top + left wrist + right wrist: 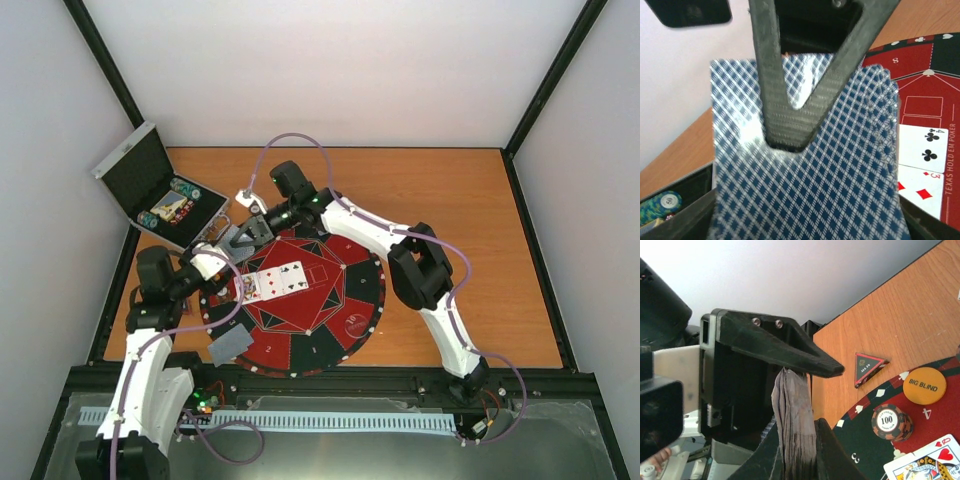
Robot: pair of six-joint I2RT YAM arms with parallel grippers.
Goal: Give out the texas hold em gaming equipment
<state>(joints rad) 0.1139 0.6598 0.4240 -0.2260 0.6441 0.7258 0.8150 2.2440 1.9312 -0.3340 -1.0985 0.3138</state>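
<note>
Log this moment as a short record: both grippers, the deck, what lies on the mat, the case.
left gripper: opening at deck of cards, which is slightly fanned
right gripper: closed on the deck's edge; how many cards it pinches cannot be told
mat: face-up cards in the centre, Big Blind button, chip stack
face-down card: at the mat's near-left rim
triangular marker: on bare wood beside the mat
case: open, chips inside
</note>
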